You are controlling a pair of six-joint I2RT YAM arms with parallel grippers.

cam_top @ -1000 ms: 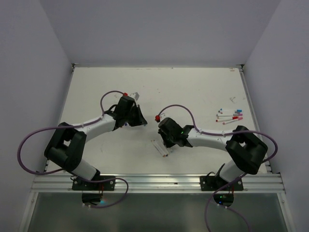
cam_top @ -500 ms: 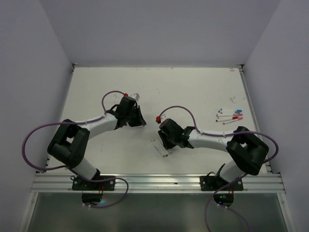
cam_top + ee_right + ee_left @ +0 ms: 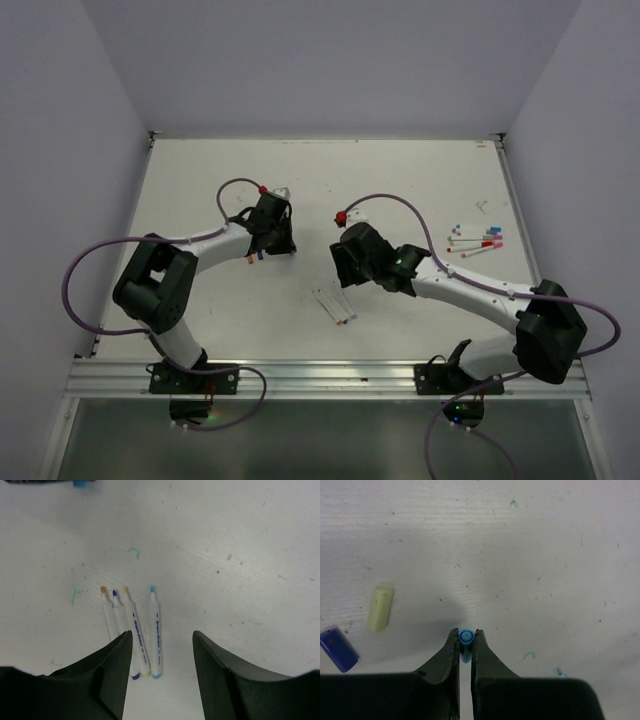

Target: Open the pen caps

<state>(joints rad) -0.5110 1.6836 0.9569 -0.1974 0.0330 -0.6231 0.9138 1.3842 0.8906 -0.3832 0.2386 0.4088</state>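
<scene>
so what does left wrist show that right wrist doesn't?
Left wrist only: a yellow cap and a dark blue cap lying loose beside the left gripper. Right wrist only: the right gripper open over four uncapped pens lying side by side. Both: the white, ink-flecked table and the left gripper shut on a light blue cap.

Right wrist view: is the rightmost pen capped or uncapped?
Uncapped: the thin white plastic pen lies flat, its light blue felt tip bare.
</scene>
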